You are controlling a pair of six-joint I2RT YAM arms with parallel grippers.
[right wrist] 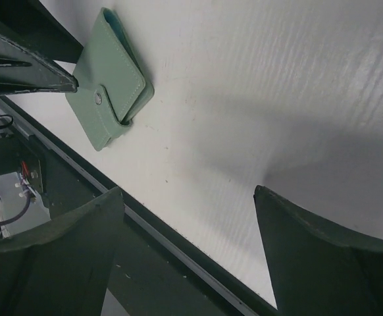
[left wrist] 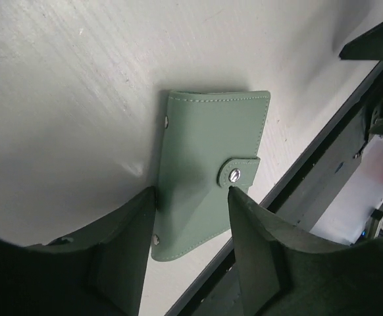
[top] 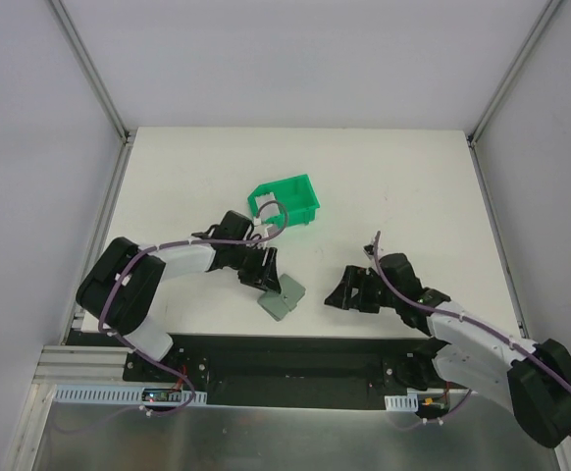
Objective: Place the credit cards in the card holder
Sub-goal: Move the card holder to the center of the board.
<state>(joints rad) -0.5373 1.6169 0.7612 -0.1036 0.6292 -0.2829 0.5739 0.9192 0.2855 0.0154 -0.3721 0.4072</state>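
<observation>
The card holder [left wrist: 208,138] is seen as a flat grey-green wallet, folded shut, w/ pale stitching along the edges and a short tab fastened by a silver snap [left wrist: 234,174]. In the right wrist view one leaf is seen lifted slightly at the fold. It is laid flat on the white table [top: 413,196], near the front edge, approx. between the two arms and closer to the left one.

Counted: 1 card holder, 1 green bin [top: 300,191], 2 grippers. Pale pieces [top: 264,206] are seen inside the bin, too small to be counted or identified.

The left gripper [left wrist: 191,201] is held part open, its fingers set astride the wallet's near end; contact w/ the wallet can't be told. The right gripper [right wrist: 188,194] is spread wide over bare table, nothing held, well apart from the wallet.
</observation>
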